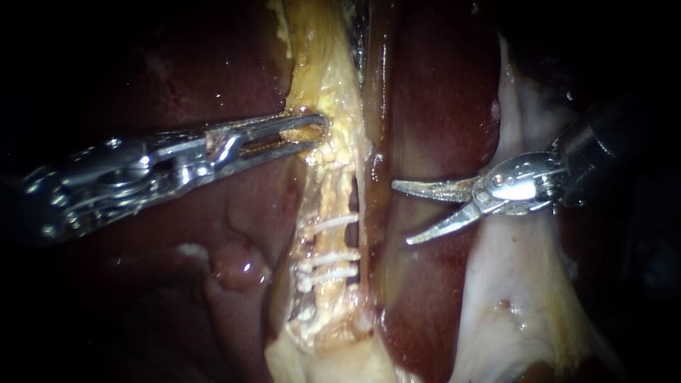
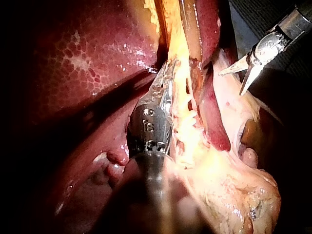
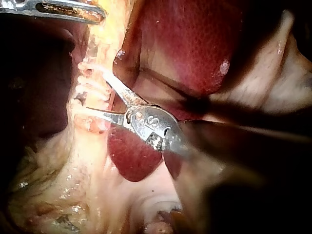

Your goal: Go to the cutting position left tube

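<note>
- L tool (image 1: 320, 131): jaws closed on the yellow tissue strip (image 1: 319, 64) at far end of the dissected area, holding it taut. Looks like a firm hold in the L wrist view too.
- R tool (image 1: 402, 213): curved blades spread wide, nothing between them. Tips point left and hang over dark liver (image 1: 425, 106), just right of the strip.
- Left tube (image 1: 328, 202): I take it as the wider yellow strand left of the slit, w/ white clips (image 1: 330, 259) across it. One clip is farther, a pair nearer, w/ a bare stretch between.
- Progress: approach partly done. Blades are roughly level w/ the clipped stretch and already open, but apart from the tube, not around it.
- Left to do: move R tool left, past the thin strand on the slit's right side, so the bare stretch between clips sits between the blades.
- Can't tell depth of blades vs tube from the endoscope. R wrist view suggests the tips are close to the clips.
</note>
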Available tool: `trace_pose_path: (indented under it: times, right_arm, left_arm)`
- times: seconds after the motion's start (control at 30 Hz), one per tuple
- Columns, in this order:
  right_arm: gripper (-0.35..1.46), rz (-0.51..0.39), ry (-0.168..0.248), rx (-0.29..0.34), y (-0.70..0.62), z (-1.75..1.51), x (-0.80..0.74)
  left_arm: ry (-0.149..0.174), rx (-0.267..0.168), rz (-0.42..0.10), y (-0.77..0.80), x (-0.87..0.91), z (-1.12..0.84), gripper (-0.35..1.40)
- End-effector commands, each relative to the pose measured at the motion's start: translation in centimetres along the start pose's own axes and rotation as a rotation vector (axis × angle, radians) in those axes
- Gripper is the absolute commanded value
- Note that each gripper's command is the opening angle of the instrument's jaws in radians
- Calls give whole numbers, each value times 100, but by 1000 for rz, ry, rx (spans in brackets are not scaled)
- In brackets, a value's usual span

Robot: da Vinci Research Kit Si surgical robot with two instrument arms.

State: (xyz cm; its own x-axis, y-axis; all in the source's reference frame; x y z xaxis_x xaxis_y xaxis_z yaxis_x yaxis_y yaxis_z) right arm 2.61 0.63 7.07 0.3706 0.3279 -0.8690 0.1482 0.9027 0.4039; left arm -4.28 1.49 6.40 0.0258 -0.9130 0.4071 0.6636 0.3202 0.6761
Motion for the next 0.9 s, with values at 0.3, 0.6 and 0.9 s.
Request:
trace_pose_path:
  times: [0.3,0.6,0.9]
  right_arm:
    - [144,33,18,77,-13,15,-5]
    - [144,173,1,168,-31,68,-30]
    - [144,258,-13,213,-30,107,-46]
  left_arm:
    - [2,-8,-9,17,-28,-37,-35]
    - [-53,-22,-30,30,-60,-89,-35]
    - [-71,-22,-47,11,-68,-103,-35]
